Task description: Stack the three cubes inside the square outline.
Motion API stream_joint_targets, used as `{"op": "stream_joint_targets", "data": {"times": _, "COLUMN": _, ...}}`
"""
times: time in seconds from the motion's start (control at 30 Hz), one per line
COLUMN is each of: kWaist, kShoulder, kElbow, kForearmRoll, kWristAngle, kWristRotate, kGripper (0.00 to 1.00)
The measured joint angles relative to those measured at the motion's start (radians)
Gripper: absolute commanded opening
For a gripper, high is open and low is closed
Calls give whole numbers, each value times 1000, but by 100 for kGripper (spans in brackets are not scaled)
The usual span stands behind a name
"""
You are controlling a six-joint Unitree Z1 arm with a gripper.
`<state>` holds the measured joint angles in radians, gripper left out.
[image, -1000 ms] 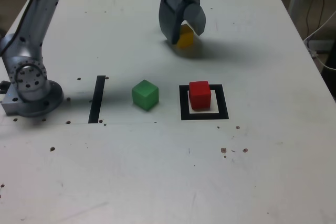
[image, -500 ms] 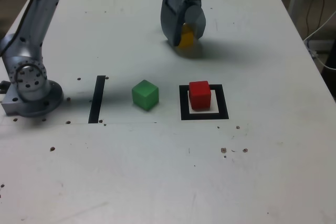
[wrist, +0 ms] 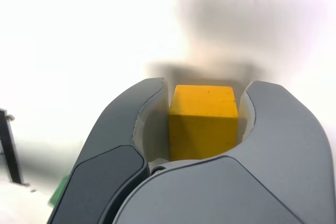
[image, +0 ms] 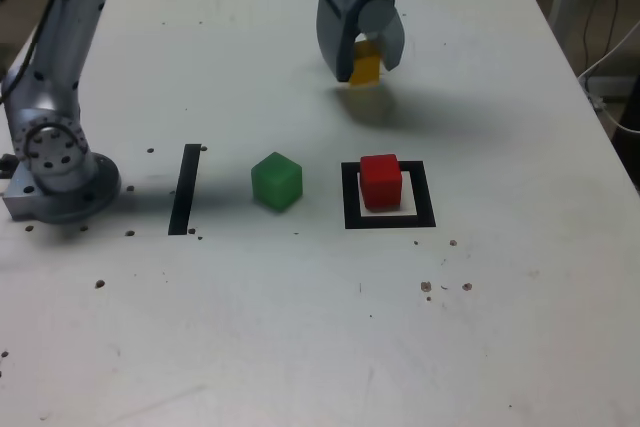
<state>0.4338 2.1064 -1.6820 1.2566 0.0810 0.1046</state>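
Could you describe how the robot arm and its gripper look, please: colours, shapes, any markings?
The arm is matte silver-grey metal, tube-shaped, with a round joint housing carrying a ring of small dark screw holes, on a grey base block. The gripper has two broad, curved, claw-like grey fingers with paler inner pads, under a black collar. No cables or markings show on it.

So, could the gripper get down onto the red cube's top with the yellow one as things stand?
Probably yes: the red cube has a bare top, and the gripper, shut on the yellow cube, is up off the table.
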Motion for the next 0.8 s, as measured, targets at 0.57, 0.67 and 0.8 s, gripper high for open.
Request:
{"op": "stream_joint_targets", "data": {"times": 0.57, "kWaist": -406, "kShoulder": -191, "kElbow": 36, "kForearmRoll": 110, "kWristAngle": 70, "kWristRotate": -195, "kGripper": 27}}
{"op": "stream_joint_targets", "data": {"times": 0.67, "kWaist": -441, "kShoulder": -185, "kElbow": 61, "kForearmRoll": 98, "kWristAngle": 37, "kWristRotate": -214, "kGripper": 27}}
{"op": "stream_joint_targets", "data": {"times": 0.8, "kWaist": -474, "kShoulder": -162, "kElbow": 95, "kForearmRoll": 72, "kWristAngle": 21, "kWristRotate": -247, "kGripper": 27}}
